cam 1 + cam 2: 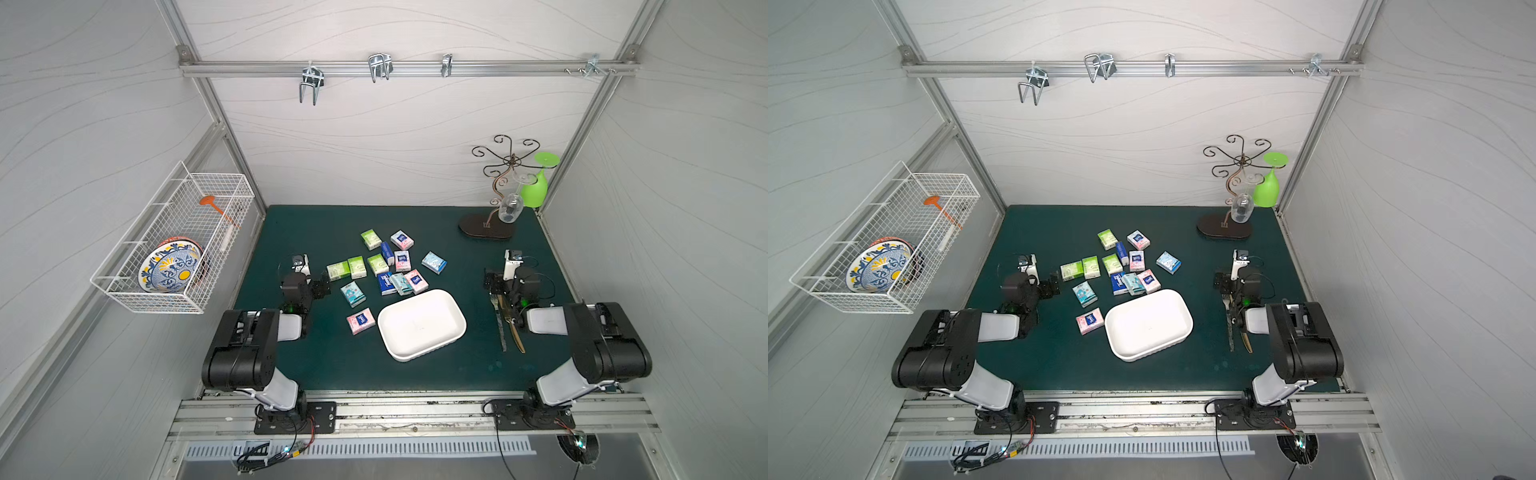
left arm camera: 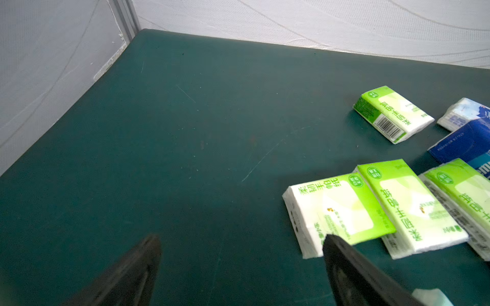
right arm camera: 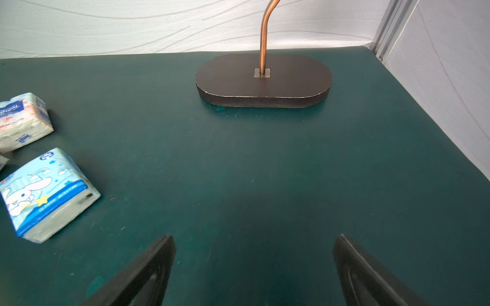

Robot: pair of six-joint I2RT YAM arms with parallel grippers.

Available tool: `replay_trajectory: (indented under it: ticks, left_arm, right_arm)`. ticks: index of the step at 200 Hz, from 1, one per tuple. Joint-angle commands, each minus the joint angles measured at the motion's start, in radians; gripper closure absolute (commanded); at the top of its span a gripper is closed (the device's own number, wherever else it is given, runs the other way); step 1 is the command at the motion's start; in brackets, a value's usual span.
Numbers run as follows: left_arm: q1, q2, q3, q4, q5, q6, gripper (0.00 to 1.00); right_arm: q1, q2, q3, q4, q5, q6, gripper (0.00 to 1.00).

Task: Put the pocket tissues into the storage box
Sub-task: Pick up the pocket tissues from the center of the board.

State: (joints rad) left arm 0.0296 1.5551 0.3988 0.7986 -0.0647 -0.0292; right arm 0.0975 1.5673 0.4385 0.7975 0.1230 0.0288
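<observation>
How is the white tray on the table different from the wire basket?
The storage box is solid with a low rim; the wire basket is open mesh with taller sides. The storage box lies empty on the table; the wire basket hangs on the side wall, holding a patterned plate and an orange-handled tool. Both are white.

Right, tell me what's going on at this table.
The job is getting the pocket tissues into the storage box. Nothing is packed yet: the box is empty and the packets lie scattered on the green mat beside and behind it. The left gripper is open and empty, next to a light green packet. The right gripper is open and empty too, over bare mat.
</observation>
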Motion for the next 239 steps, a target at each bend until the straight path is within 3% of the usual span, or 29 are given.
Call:
replay_trajectory:
  ticks: [1,145,164,184,210,239]
  left_arm:
    - [-0.005,-0.003,0.028,0.025,-0.004,0.006,0.0]
    - [-0.012,-0.018,0.039,0.004,-0.033,0.005,0.0]
    - [-0.017,-0.095,0.126,-0.219,-0.046,0.006,0.0]
    - [-0.023,-0.166,0.245,-0.507,-0.075,-0.032,0.0]
    - [-0.031,-0.194,0.449,-0.9,-0.111,-0.192,0.0]
    - [-0.059,-0.19,0.568,-1.112,-0.079,-0.349,0.0]
  right_arm:
    - [-0.004,-0.003,-0.001,-0.001,-0.008,-0.004,0.01]
    - [-0.008,-0.031,0.008,-0.022,-0.024,-0.013,0.01]
    - [0.017,-0.134,0.113,-0.289,0.086,0.0,0.01]
    - [0.042,-0.197,0.22,-0.513,0.103,0.018,0.01]
    - [0.129,-0.234,0.376,-0.856,0.142,0.061,0.01]
    - [0.275,-0.286,0.459,-1.06,0.089,0.147,0.01]
